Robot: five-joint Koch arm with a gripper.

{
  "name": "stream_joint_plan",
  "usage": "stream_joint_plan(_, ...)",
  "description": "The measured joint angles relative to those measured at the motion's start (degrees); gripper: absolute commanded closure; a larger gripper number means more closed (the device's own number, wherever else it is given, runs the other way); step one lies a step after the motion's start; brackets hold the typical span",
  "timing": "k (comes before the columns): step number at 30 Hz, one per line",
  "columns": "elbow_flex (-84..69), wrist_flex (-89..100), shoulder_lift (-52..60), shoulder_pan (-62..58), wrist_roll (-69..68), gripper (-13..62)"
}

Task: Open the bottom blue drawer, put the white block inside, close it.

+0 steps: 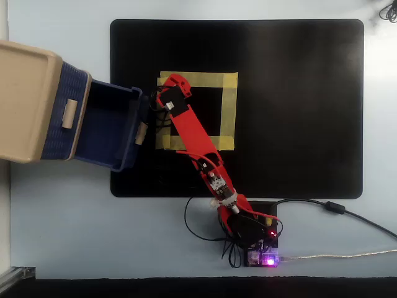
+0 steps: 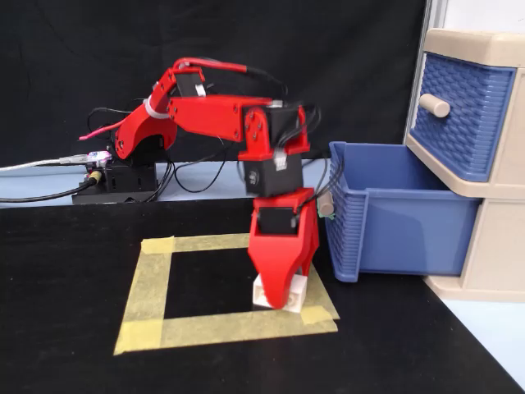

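With the bottom blue drawer standing pulled out to receive it, the end effector is straddling the white block inside the yellow tape square; whether it is pinching, cannot tell.

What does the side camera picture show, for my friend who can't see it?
A red robot arm reaches down so its gripper covers a small white block lying on the yellow tape square on a black mat. To the right, the bottom blue drawer of a beige cabinet is pulled open; the upper drawer is closed.
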State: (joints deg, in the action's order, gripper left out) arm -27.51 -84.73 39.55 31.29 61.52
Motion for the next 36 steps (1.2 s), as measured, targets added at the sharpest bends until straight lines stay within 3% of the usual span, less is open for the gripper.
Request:
stream_joint_plan(4, 1.0, -0.4, -1.7, -3.4, 0.0, 16.7)
stream_joint_plan(7, 1.1, -0.4, -1.7, -3.7, 0.0, 23.2)
stream_joint_plan(8, 1.2, -0.4, -1.7, -3.7, 0.0, 27.7)
stream_joint_plan(12, 1.5, -0.4, -1.5, -3.7, 1.9, 57.4)
stream_joint_plan(19, 4.4, -1.3, 0.4, -4.9, 12.6, 57.4)
stream_joint_plan(24, 8.0, -5.9, 14.7, -7.2, 16.5, 57.4)
stream_joint_plan(28, 8.1, -6.6, 26.2, -5.4, 32.2, 57.4)
stream_joint_plan(36, 8.4, -5.3, 27.2, 18.0, 72.4, 57.0)
